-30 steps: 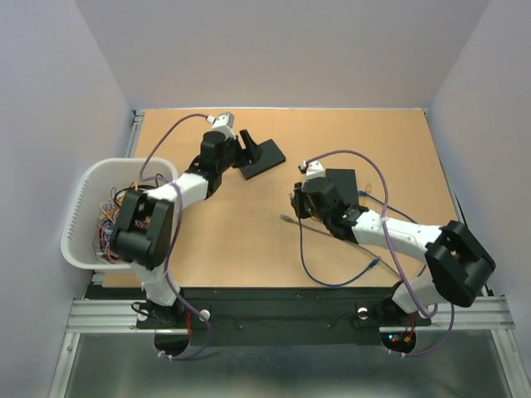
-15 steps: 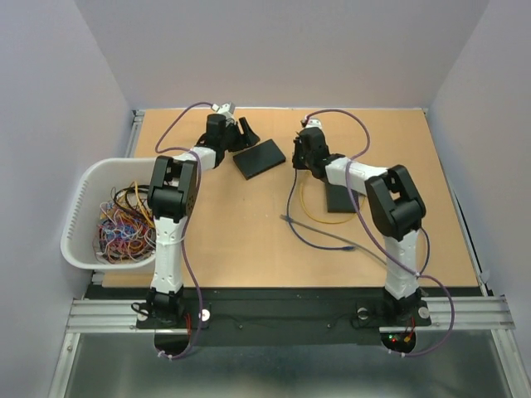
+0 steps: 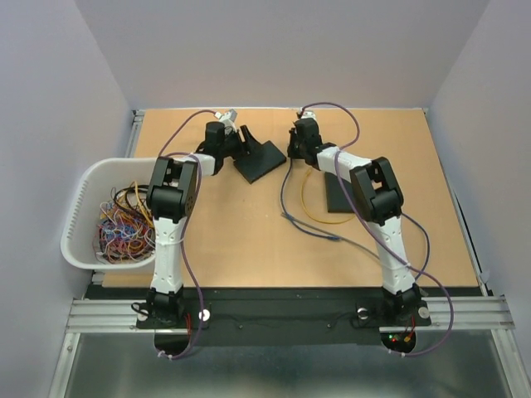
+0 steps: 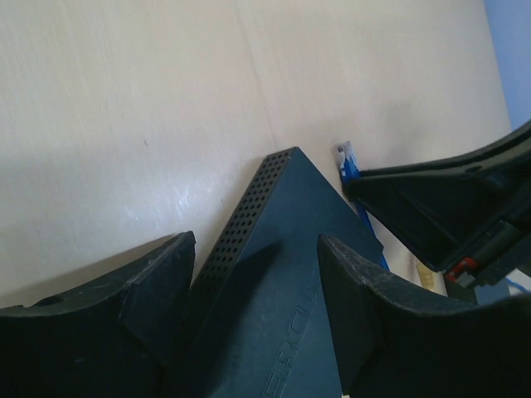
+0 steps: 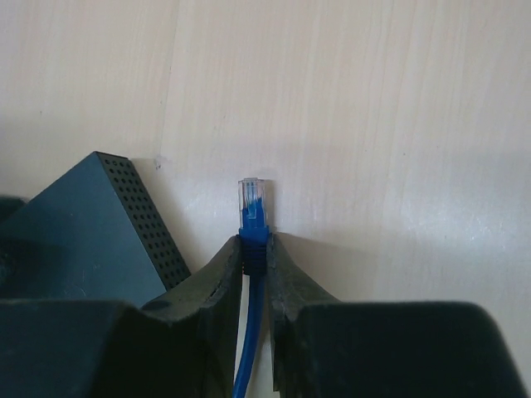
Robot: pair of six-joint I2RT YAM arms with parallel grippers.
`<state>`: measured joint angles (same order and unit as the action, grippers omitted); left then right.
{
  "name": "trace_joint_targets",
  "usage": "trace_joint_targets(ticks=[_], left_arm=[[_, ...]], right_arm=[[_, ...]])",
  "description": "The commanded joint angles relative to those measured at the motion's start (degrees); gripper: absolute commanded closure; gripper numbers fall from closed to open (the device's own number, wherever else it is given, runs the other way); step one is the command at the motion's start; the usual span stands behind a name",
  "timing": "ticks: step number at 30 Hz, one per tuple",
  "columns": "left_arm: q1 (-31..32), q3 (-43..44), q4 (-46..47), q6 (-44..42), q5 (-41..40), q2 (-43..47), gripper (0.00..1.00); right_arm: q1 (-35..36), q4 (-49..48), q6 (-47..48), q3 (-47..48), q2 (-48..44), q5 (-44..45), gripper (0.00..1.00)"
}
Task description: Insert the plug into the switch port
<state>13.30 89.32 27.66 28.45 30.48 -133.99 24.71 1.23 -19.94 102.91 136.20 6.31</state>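
Near edge: basket [image 3: 83, 211] of spare cables on our left, unchanged. The blue cable [image 3: 309, 230] trails loose across the counter [image 3: 232, 249], with the yellow cable [image 3: 311, 214] and a second black box [image 3: 340, 195] mid-counter.

What changed: a second ago the left arm was already by the switch, the right one back mid-counter over that second box. Now both are stretched to the far side and meet at the switch [image 3: 259, 159].

The left pincer [image 4: 255, 240] is spread astride the switch [image 4: 290, 215] and a little narrower than before. We can't tell if its pads touch the sides.

The right pincer [image 5: 254, 249] is pressed on the plug [image 5: 253, 199], pinching it just behind the clear head. The plug tip points forward, just beside the switch corner [image 5: 91, 224] and not touching it.

From the left wrist the plug [image 4: 343, 156] sits off the switch's far corner. No port face is visible in any view.

We judge the carry done and alignment next, with insertion not started.
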Motion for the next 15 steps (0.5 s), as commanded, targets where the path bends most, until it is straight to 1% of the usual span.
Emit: trace_joint_targets(ticks=[1, 4, 5, 6, 7, 9, 10, 15], left_arm=[[0.59, -8.53, 0.46, 2.40, 2.83, 4.00, 0.29], [1.38, -17.91, 4.15, 2.76, 2.66, 8.74, 0.29], [1.55, -19.78, 4.68, 2.75, 2.57, 9.53, 0.29], [1.55, -21.62, 5.12, 3.10, 2.31, 10.58, 0.29], [1.73, -25.30, 6.43, 3.11, 2.30, 12.42, 0.30], [1.73, -29.09, 7.84, 3.46, 2.13, 14.28, 0.30], [1.82, -32.68, 9.24, 3.72, 2.04, 16.29, 0.30], [1.82, -39.74, 10.57, 2.58, 0.20, 20.79, 0.30]], right_arm=[[1.74, 2.63, -0.09, -4.46, -3.47, -2.27, 1.00], [3.50, 0.70, -0.09, -10.87, -7.08, -2.62, 1.00], [4.11, -0.69, -0.09, -12.63, -8.31, -2.61, 1.00], [5.16, -0.79, -0.62, -16.48, -9.36, -2.61, 1.00], [5.78, -3.49, -0.97, -18.34, -11.46, -2.53, 1.00], [7.19, -5.18, -2.03, -22.38, -13.67, -2.53, 1.00], [7.72, -6.23, -2.99, -26.06, -14.90, -2.79, 1.00], [10.27, -10.28, -5.45, -33.91, -20.17, -3.23, 0.99]])
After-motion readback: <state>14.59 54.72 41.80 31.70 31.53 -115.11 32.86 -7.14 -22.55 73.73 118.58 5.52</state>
